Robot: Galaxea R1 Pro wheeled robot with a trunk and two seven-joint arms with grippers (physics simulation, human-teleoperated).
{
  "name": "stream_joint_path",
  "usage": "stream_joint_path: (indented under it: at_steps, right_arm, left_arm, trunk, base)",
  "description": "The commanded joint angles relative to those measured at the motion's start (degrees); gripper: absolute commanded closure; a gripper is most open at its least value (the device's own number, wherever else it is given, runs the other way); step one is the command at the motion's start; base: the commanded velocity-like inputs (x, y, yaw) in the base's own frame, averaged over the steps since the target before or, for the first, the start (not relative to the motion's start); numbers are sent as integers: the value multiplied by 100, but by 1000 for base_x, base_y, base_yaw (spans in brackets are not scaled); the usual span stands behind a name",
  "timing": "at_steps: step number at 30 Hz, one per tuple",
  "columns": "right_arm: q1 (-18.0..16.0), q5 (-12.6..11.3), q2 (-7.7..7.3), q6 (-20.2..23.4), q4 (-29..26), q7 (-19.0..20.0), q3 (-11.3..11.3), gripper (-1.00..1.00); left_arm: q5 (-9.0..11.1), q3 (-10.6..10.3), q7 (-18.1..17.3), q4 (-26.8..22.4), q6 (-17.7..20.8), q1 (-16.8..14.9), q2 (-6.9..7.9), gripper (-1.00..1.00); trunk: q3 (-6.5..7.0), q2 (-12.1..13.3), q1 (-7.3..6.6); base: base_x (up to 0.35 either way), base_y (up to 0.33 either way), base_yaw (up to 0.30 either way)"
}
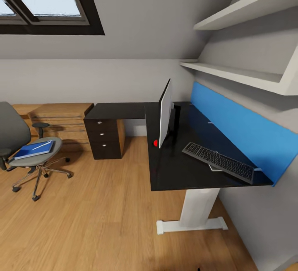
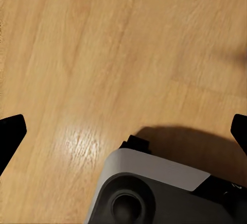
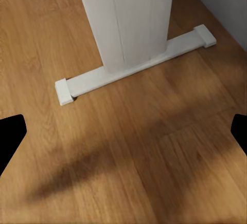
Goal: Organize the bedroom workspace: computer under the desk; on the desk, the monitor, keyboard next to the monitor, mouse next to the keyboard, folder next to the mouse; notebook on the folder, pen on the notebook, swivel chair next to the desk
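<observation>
My left claw [image 2: 123,131] hangs spread wide over bare wood floor [image 2: 103,54], fingertips [image 2: 10,131] far apart, with part of my own grey base [image 2: 154,193] beneath it. My right claw [image 3: 123,136] is spread just as wide, holding nothing, above the floor near the desk's white pedestal leg [image 3: 123,18] and its flat foot.

Farther out, the black desk [image 1: 174,167] stands at the right against the blue back panel [image 1: 244,130]. The monitor [image 1: 164,113] stands on it (seen edge-on, red dot low), and the keyboard [image 1: 218,162] lies to its right, nearer me. At the far left, the blue folder [image 1: 34,149] lies on the swivel chair [image 1: 29,155], well apart from the desk. The dark drawer unit [image 1: 103,136] sits under the desk's far wing.
</observation>
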Motion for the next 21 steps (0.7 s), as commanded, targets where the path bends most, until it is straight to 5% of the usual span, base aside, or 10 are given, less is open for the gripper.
stream_joint_path:
  at_steps: [1, 13, 21]
  right_arm:
    - [-6, -52, 0, -25, 12, 17, 18, -100]
    - [0, -51, 7, -22, 18, 17, 18, -100]
    - [-2, -51, 7, -24, 18, 17, 18, -100]
  left_arm:
    - [46, -46, 32, 2, -19, -3, 2, -100]
    - [46, -49, 24, 1, -19, -3, -2, -100]
    - [46, -40, 24, 1, -19, -3, 2, -100]
  trunk:
    - [13, 38, -23]
    - [228, 519, -286]
    - [372, 840, -462]
  base:
    - [0, 0, 0]
    - [-79, -248, 0]
    - [-9, -67, 0]
